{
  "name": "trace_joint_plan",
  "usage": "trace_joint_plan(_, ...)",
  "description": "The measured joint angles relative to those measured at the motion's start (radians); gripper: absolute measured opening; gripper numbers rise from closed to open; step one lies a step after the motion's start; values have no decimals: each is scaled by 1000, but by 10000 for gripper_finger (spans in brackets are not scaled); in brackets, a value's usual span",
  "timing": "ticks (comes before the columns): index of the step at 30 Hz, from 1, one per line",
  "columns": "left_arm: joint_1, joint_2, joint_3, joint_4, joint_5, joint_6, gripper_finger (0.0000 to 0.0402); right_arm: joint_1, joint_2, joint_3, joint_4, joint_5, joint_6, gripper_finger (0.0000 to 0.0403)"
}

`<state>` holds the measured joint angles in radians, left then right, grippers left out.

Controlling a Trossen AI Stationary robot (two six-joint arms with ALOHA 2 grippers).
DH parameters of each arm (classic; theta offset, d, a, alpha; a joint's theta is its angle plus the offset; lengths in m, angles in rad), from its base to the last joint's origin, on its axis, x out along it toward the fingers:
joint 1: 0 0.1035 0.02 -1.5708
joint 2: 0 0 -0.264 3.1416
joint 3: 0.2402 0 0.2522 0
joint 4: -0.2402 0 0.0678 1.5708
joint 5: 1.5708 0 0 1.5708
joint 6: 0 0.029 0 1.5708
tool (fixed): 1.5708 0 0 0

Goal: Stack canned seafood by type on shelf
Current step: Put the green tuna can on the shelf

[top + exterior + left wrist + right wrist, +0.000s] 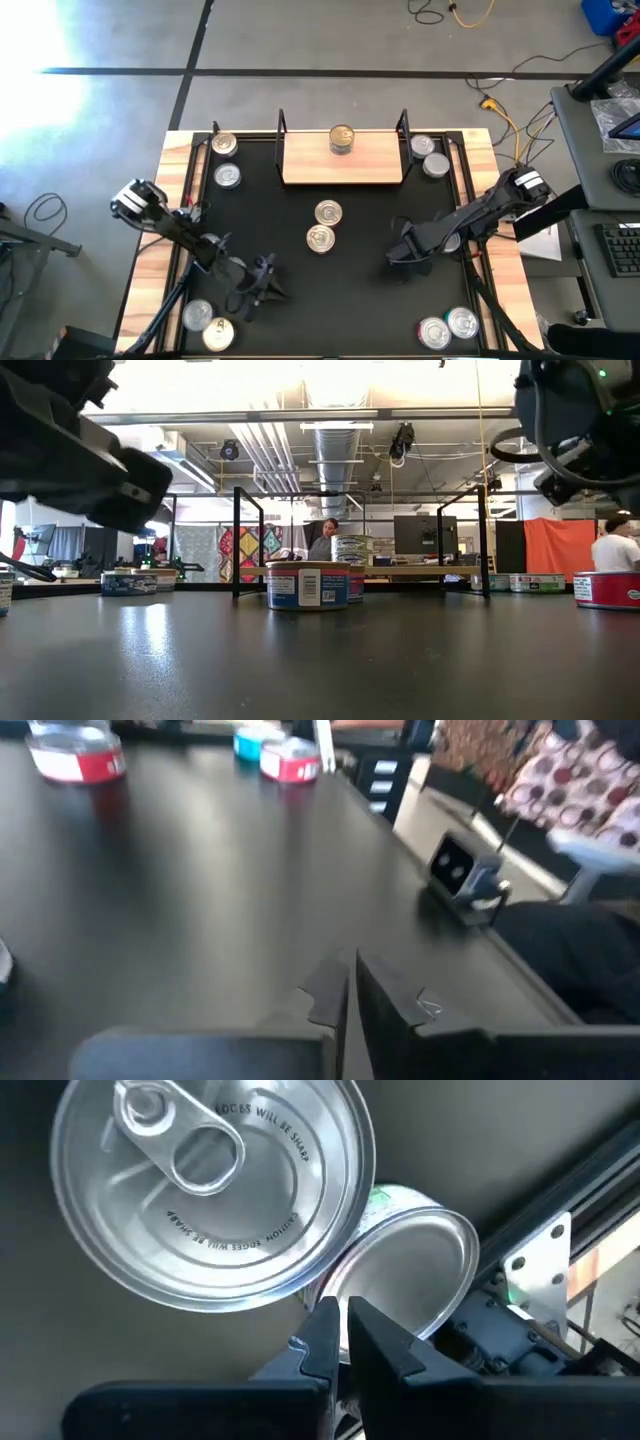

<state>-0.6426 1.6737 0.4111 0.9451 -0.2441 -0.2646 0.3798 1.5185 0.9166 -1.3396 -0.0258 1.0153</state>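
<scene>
1. My right gripper [338, 1338] has its fingers pressed together on nothing. It hangs just above two silver-lidded tins. The nearer one, a ring-pull tin [210, 1185] with its flat lid facing up, fills most of the right wrist view. A second silver tin [425, 1270] with a green label touches it and sits closer to the table's right-hand rail [560, 1240].

2. That is the relation the coming move turns on. The tins lie directly under and slightly ahead of my fingertips, each standing upright with its short axis vertical. I judge my fingers must part before I can straddle either one.

3. From above, my right gripper [405, 250] is on the right side of the black table [300, 290]. My left gripper [262, 290], also clenched and empty, is near the front left, pointing across bare tabletop.

4. The shelf [343, 160], a light-wood board with black wire posts, sits at the middle of the far edge. Two stacked tins stand on it, the top one gold-lidded.

5. Two gold-lidded tins [323, 226] touch each other at the table's centre, between both arms and the shelf.

6. Other tins cluster at all four corners. The path to the shelf looks open, and the rail crowds the right-hand tin.
</scene>
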Motion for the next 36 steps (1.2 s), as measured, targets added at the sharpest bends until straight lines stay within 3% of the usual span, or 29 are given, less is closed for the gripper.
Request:
trace_joint_plan(8, 27, 0, 103, -214, -21, -32, 103, 0, 4, -102, -1, -5, 46, 18)
trace_joint_plan(12, 36, -1, 143, -298, -28, -30, 157, 12, 3, -108, 89, -32, 61, 17)
trace_joint_plan(16, 46, -1, 170, -343, -38, -29, 204, 30, 1, -29, 202, -18, 19, 17)
trace_joint_plan(20, 54, -1, 186, -344, -38, -15, 237, 75, 2, 106, 282, 101, -47, 17)
trace_joint_plan(27, 54, 37, 234, -338, -114, 18, 260, 171, 0, 219, 277, 283, -114, 18)
trace_joint_plan(36, 56, 278, 379, -265, -217, -24, 261, 192, 3, -14, 272, 299, 115, 18)
